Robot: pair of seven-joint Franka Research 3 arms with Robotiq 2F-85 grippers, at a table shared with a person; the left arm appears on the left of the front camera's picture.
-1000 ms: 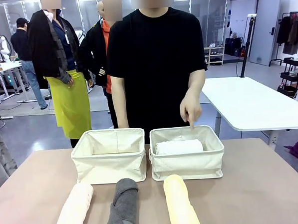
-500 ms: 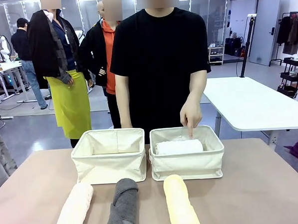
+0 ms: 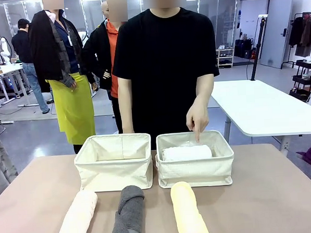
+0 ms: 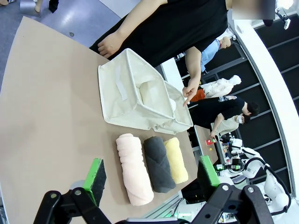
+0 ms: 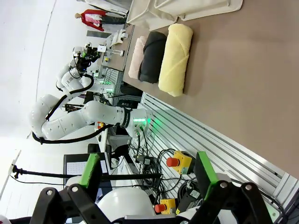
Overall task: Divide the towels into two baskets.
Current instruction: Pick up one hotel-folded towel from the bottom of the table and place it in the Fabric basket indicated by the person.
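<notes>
Left hand (image 4: 152,171), right hand (image 5: 147,170) agape, empty — white towel (image 3: 187,153) seemingly half-hidden in basket (image 3: 196,172).

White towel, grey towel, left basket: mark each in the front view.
white towel (image 3: 186,153), front view, middle of roll.
grey towel (image 3: 130,213), front view, middle of roll.
left basket (image 3: 114,175), front view, near wall.

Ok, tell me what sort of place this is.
Probably a robotics lab: an emergency-stop button amid loose cables by the aluminium table frame, a white worktable, and glass partitions behind.
</notes>
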